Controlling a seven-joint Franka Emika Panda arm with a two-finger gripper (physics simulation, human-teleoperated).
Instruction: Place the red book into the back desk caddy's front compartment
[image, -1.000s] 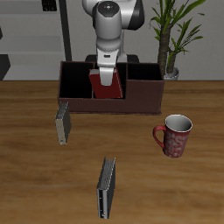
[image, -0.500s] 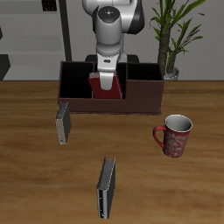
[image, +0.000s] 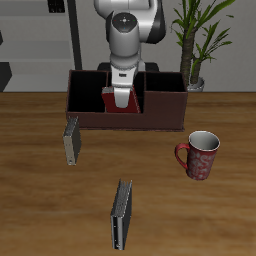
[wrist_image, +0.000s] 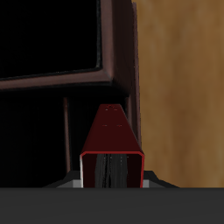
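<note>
Hand (image: 122, 93) clenching the upright red book (image: 122, 100) over back desk caddy (image: 165, 112); lowering straight w/o tilting, front compartment (image: 123, 108) walls being close.

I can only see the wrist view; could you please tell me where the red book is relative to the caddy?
Observer: The red book is upright, partly down in a small middle cell of the back desk caddy, held from above by the end effector.
Operator: Is anything close to the caddy?
Observer: A grey-black book stands just outside its front wall, near one end.
Operator: Anything else?
Observer: A mug stands nearer the table's front edge, apart from the caddy.
</note>
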